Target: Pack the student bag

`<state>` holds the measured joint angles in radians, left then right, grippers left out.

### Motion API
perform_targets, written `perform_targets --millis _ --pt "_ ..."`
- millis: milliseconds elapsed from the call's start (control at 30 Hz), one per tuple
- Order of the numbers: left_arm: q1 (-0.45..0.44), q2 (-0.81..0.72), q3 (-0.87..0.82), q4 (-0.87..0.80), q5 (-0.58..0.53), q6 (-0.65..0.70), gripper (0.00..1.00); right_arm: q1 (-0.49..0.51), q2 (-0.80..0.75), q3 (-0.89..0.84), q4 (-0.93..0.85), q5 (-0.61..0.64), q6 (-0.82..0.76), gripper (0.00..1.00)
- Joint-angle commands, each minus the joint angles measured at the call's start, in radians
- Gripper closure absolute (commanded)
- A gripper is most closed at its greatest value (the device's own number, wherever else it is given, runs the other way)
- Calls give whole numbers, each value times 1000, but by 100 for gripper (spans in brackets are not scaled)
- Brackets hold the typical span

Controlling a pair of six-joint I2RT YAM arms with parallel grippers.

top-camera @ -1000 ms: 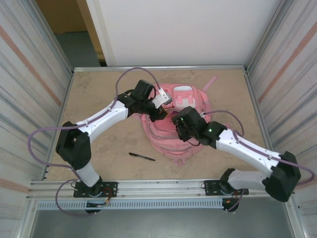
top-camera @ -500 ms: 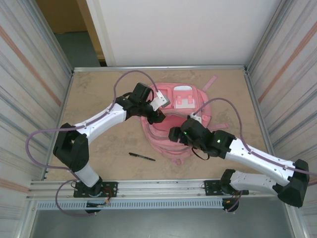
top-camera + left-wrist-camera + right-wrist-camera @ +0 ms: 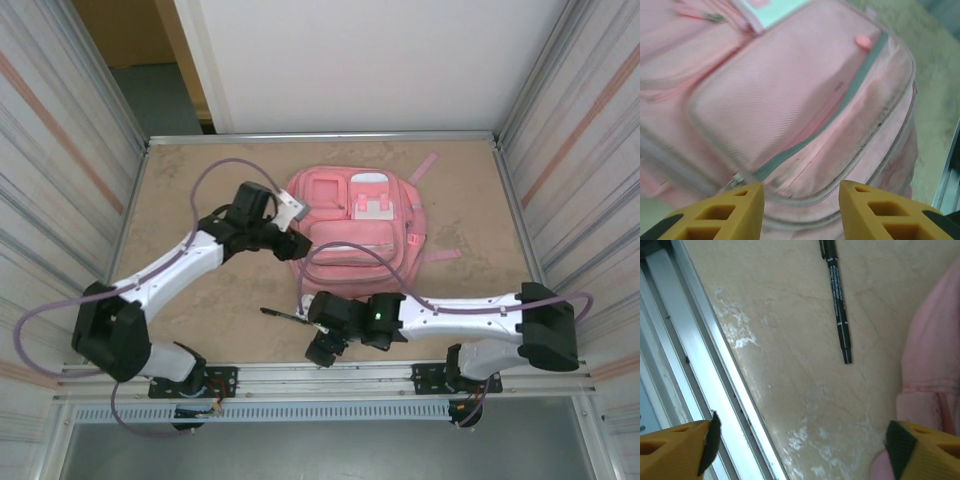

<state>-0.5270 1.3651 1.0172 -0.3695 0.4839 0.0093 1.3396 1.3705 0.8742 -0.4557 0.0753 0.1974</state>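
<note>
The student bag [image 3: 356,232], a large pink backpack with pale patches, lies flat in the middle of the table, front pockets up. My left gripper [image 3: 297,246] hovers at its left edge. In the left wrist view its yellow fingers [image 3: 735,210] stand apart over the bag's zipped front pocket [image 3: 790,100], and the left gripper [image 3: 801,202] holds nothing. My right gripper [image 3: 322,346] is low near the front rail, wide open and empty. A black pen [image 3: 282,315] lies just left of it. In the right wrist view the pen [image 3: 838,300] lies ahead of the right gripper [image 3: 800,450], and the bag's edge [image 3: 935,365] is at the right.
The aluminium front rail [image 3: 700,370] runs close under the right gripper. Corrugated walls [image 3: 60,200] close in both sides of the table. Bare tabletop [image 3: 200,300] spreads left of the bag. Pink straps [image 3: 428,165] trail off the bag's far right.
My right arm swung off the bag down to the front edge beside the pen, jaws widening. My left gripper drew back to the bag's left edge and opened. The bag now lies flat.
</note>
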Motion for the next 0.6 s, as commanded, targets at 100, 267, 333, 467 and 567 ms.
perform_targets --millis 100,267,333,467,567 --pt "72 -240 -63 -236 -185 -312 40 -111 209 197 -12 -174 -72 38" --pt "211 -361 -103 -446 -194 -422 38 -144 363 309 -47 -237 -46 41" --pt "247 -426 -142 -465 -186 -430 38 -160 431 365 -99 -246 -30 43" --pt "262 -570 -209 -464 -200 -439 38 -177 520 411 -135 -272 -10 43" --pt "263 -644 -252 -447 -204 -441 38 -182 577 440 -181 -279 -7 51"
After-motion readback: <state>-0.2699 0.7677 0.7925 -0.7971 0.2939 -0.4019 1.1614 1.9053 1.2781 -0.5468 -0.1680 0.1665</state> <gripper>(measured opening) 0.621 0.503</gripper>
